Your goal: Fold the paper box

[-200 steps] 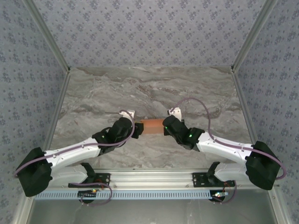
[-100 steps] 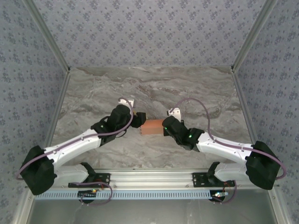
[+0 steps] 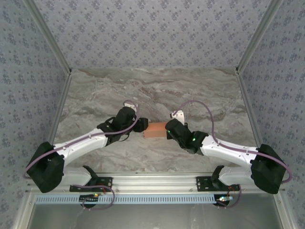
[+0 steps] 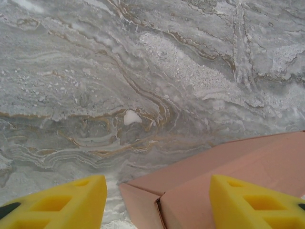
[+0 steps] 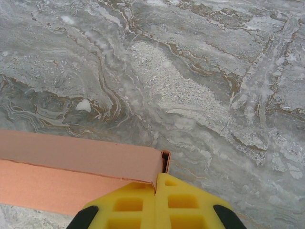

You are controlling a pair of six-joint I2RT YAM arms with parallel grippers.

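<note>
The paper box (image 3: pixel 153 130) is a salmon-orange folded cardboard piece lying at the table's middle between the two arms. My right gripper (image 3: pixel 167 131) is shut on its right end. In the right wrist view the yellow fingers (image 5: pixel 128 205) are pressed together, pinching a thin wall of the paper box (image 5: pixel 71 162) at its open corner. My left gripper (image 3: pixel 141 128) is open at the box's left end. In the left wrist view the paper box (image 4: pixel 228 164) pokes its folded corner between the spread jaws of the left gripper (image 4: pixel 157 193), and the left finger (image 4: pixel 71 202) stands clear of the card.
The grey marble table (image 3: pixel 152 90) stretches beyond the box, framed by patterned walls on three sides. A metal rail (image 3: pixel 152 181) runs along the near edge by the arm bases. A small white chip (image 4: pixel 132 117) lies on the marble just beyond the box.
My left gripper has opened and come off the box's left end, lifting back slightly and then settling close to it. The box has shifted and tilted a little. The right gripper keeps its pinch.
</note>
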